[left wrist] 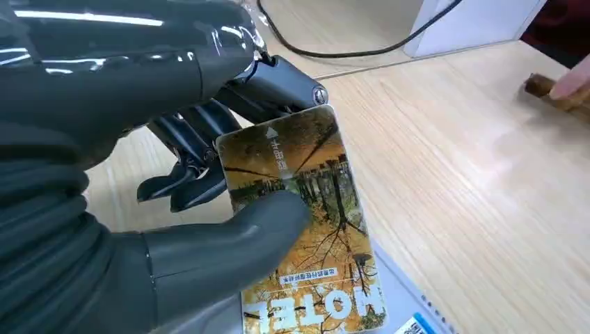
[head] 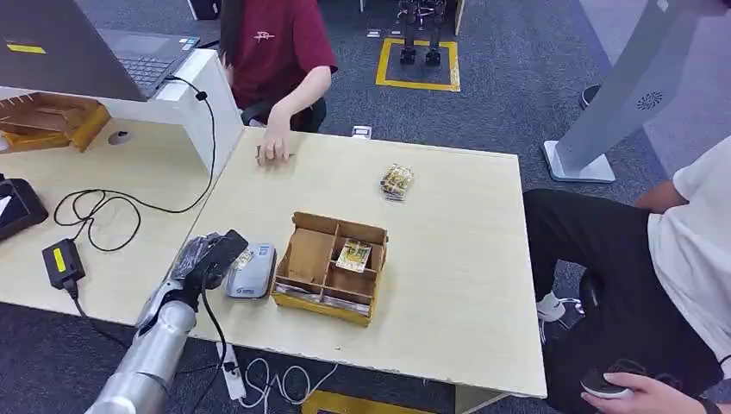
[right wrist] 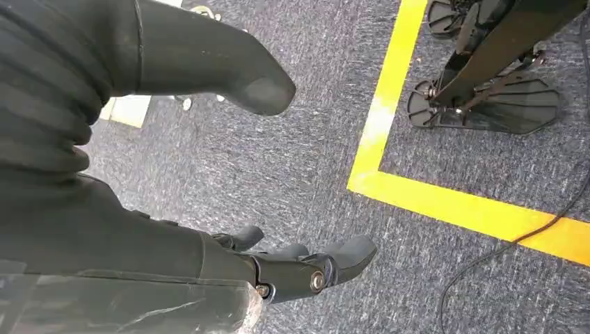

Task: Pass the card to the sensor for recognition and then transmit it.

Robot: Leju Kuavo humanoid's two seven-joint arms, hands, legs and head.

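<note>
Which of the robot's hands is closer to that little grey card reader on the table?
The left. The left robot hand holds the card right beside the grey card reader. The right robot hand hangs over the carpet, away from the table.

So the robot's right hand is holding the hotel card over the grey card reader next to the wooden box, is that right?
Not quite: it is the left hand that holds the hotel card, as the left wrist view shows. The right hand hangs over the carpet holding nothing. The rest stands: the card is over the grey card reader, next to the wooden box.
</note>
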